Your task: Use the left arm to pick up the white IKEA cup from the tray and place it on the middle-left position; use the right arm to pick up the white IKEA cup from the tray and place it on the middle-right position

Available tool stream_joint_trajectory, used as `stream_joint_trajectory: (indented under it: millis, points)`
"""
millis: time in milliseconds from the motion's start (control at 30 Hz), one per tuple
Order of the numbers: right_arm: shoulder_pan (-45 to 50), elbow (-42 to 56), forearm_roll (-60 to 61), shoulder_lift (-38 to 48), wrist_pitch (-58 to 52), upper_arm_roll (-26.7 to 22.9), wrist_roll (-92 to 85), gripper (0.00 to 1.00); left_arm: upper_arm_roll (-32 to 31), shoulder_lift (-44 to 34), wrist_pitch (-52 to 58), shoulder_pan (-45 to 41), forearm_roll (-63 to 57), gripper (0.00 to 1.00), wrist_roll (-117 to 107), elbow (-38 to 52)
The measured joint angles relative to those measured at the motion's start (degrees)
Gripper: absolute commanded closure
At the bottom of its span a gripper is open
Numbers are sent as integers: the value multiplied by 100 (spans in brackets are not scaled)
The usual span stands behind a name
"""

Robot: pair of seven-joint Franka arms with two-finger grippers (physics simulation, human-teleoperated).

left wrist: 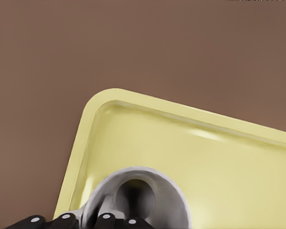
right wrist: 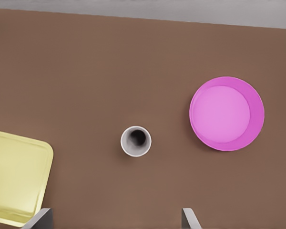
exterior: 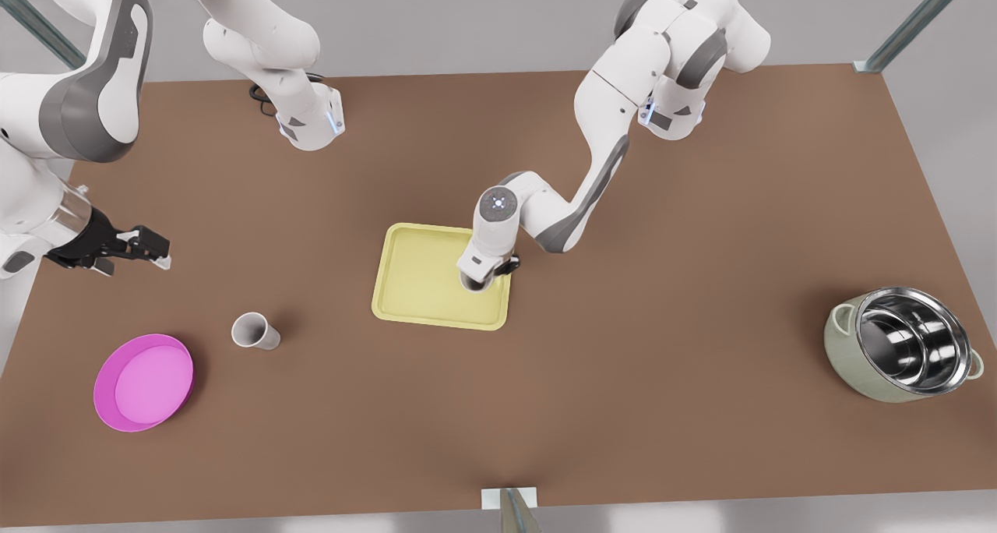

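– Where's the left gripper?
– Down over the pale yellow tray, on the side toward the front view's right. A white cup stands upright on the tray floor directly under it, close to the rim

– Does it have hold of that cup?
– I cannot tell. The left wrist view looks straight into the cup's mouth, with black gripper parts against its edge, but the grip itself is hidden

– And the right gripper?
– Up above the brown table at the front view's left, well apart from the tray. Its fingers are spread wide with nothing between them

– The other cup?
– A second white cup stands upright on bare tabletop, between the tray and a round pink dish, touching neither

– Anything else?
– A pale green pot with a steel inside sits upright near the table's edge at the front view's right
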State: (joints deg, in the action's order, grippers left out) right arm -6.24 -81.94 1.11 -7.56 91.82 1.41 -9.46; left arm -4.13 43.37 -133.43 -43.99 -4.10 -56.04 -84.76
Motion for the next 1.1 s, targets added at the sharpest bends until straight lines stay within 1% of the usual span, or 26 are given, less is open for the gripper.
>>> stream_joint_trajectory:
  millis: [133,267,333,400,500,567,700,800,1000,1100]
  points:
    - [0,0,0,-3,32,0,17,0,57,-137,41,31,0,75,-54,22]
    - [0,0,-1,1,49,-19,30,0,124,-702,286,381,4,75,-89,18]
    - [-3,1,-1,1,54,-24,35,0,315,-793,416,534,-73,75,-95,-64]
    - [-6,1,-1,2,58,-26,40,0,400,-847,541,861,-132,75,-45,-156]
    - [-7,3,-1,2,62,-26,46,0,428,-1107,614,1682,-163,75,197,-593]
    - [-5,3,-1,2,63,-26,49,0,564,-1172,488,2007,-222,74,411,-853]
    - [-4,6,-1,3,65,-26,55,0,876,-1113,-93,2326,-448,74,843,-1305]
    - [-4,4,-1,3,62,-30,58,0,930,-979,-576,2509,-517,74,1158,-1350]
    - [-9,2,-1,3,60,-34,62,0,1114,-763,-1284,2536,-858,73,1645,-1345]
    - [-9,1,-1,3,59,-35,64,0,1153,-672,-1604,2605,-835,73,1817,-1327]
